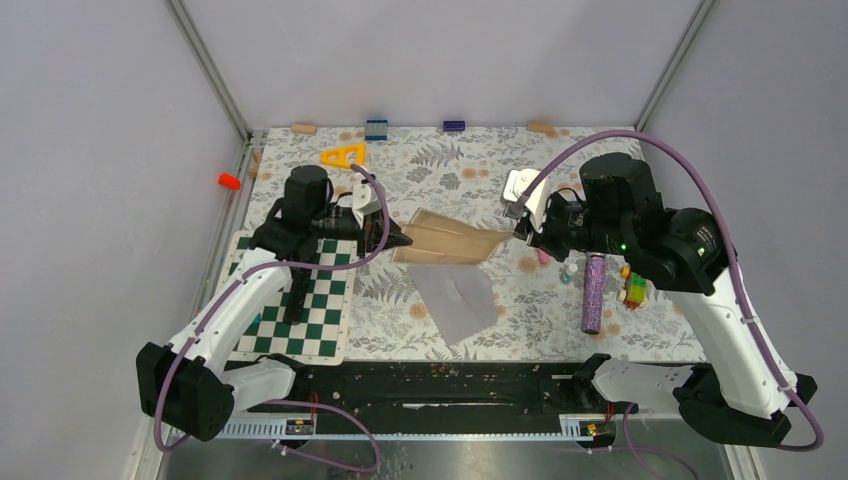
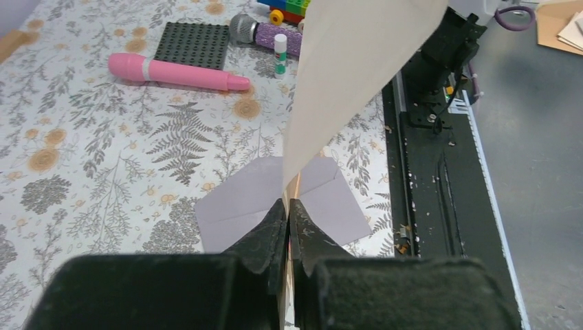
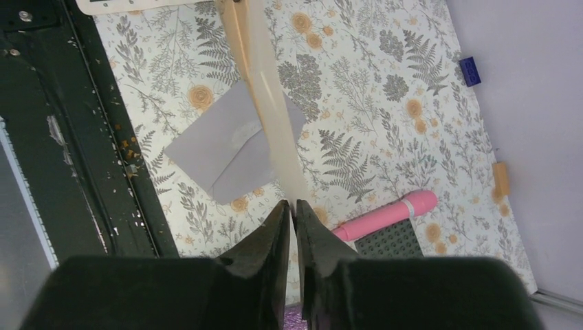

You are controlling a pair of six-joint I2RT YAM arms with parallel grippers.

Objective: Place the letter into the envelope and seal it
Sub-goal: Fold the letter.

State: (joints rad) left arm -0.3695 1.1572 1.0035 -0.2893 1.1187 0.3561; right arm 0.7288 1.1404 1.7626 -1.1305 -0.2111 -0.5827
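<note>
The tan letter (image 1: 450, 240) hangs in the air above the table, stretched between both grippers. My left gripper (image 1: 400, 240) is shut on its left end; in the left wrist view the sheet (image 2: 357, 62) rises edge-on from between the pressed fingertips of that gripper (image 2: 289, 206). My right gripper (image 1: 518, 232) holds the other end. In the right wrist view the paper (image 3: 268, 103) ends at that gripper's tips (image 3: 294, 206), which stand a thin slit apart. The grey envelope (image 1: 460, 300) lies flat below the letter, flap open (image 2: 240, 199) (image 3: 213, 148).
A green chessboard (image 1: 310, 300) lies under the left arm. By the right arm are a pink marker (image 2: 179, 72), a dark studded plate (image 2: 192, 45), a small glue stick (image 2: 280, 53), a purple glitter microphone (image 1: 593, 293) and toy bricks (image 1: 633, 288). A black rail (image 1: 430, 385) runs along the near edge.
</note>
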